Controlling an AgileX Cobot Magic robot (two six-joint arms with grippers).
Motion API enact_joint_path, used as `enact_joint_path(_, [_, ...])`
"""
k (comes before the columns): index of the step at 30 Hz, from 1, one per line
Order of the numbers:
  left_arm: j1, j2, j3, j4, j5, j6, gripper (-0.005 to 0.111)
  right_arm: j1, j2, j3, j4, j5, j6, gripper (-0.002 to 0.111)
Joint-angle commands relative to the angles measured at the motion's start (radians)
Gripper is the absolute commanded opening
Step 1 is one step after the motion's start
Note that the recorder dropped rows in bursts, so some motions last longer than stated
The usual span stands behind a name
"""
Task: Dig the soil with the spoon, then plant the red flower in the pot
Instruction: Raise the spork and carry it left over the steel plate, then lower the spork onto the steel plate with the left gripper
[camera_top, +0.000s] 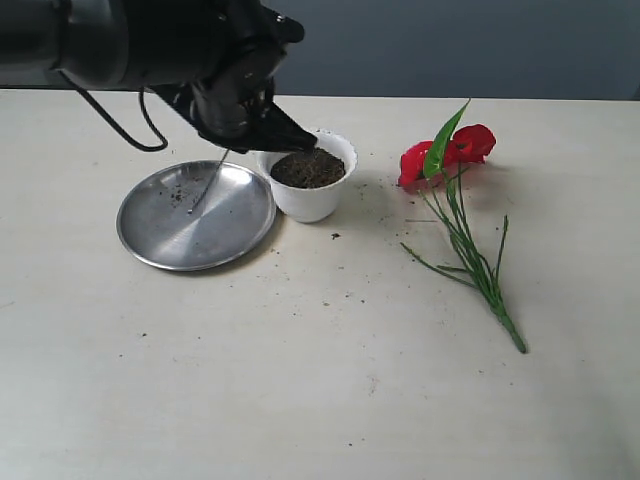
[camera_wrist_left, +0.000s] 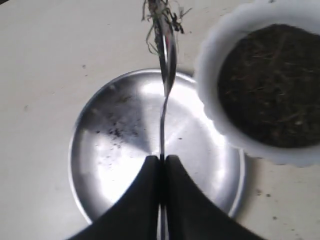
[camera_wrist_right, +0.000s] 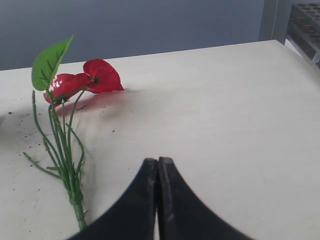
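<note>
The left gripper (camera_wrist_left: 162, 159) closed on the spoon (camera_wrist_left: 167, 60) above the plate (camera_wrist_left: 110, 165); red flower (camera_wrist_right: 95, 77) flat on the table (camera_top: 320, 400).

In the exterior view I saw the spoon slanting down toward the steel plate's middle. The white scalloped pot (camera_top: 312, 205) stood just beside the plate, filled nearly to its brim with dark soil (camera_top: 308, 168). The flower lay well apart on the pot's other side, petals toward the far edge. Only the left wrist view showed the grip: both fingers pinched tight on the thin handle, fibres clinging to the spoon's tip, dark crumbs scattered on the plate. I could not tell whether the tip touched anything. Only the right wrist view showed the right gripper (camera_wrist_right: 157, 161): jaws pressed together, holding nothing, near the flower's stem ends. It also showed two glossy red petals and one broad green leaf.
</note>
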Motion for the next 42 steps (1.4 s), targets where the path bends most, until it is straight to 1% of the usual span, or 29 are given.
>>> enact_joint_path(1, [0.058,-0.031,0.004,0.009,0.099,-0.006,0.0,-0.004,-0.004,0.002,-0.001,-0.014,-0.003,0.0])
enact_joint_path(6, [0.112,-0.031,0.004,-0.042,0.137,-0.006,0.0,-0.004,-0.004,0.002,-0.001,-0.014,-0.003,0.0])
enact_joint_path(10, [0.146,-0.031,0.004,-0.092,0.133,-0.006,0.0,-0.004,-0.004,0.002,-0.001,-0.014,-0.003,0.0])
enact_joint_path(16, [0.197,-0.029,0.004,-0.2,0.049,0.01,0.0,-0.004,-0.004,0.002,-0.001,-0.012,-0.003,0.0])
enact_joint_path(20, [0.205,0.021,0.004,-0.265,0.036,0.055,0.0,-0.004,-0.004,0.002,-0.001,-0.012,-0.003,0.0])
enact_joint_path(23, [0.205,0.051,0.004,-0.286,0.011,0.055,0.0,-0.004,-0.004,0.002,-0.001,-0.012,-0.003,0.0])
enact_joint_path(37, [0.205,0.136,0.004,-0.303,-0.024,0.055,0.0,-0.004,-0.004,0.002,-0.004,-0.014,-0.003,0.0])
enact_joint_path(42, [0.228,0.153,0.004,-0.315,-0.034,0.051,0.0,-0.004,-0.004,0.002,-0.004,-0.014,-0.003,0.0])
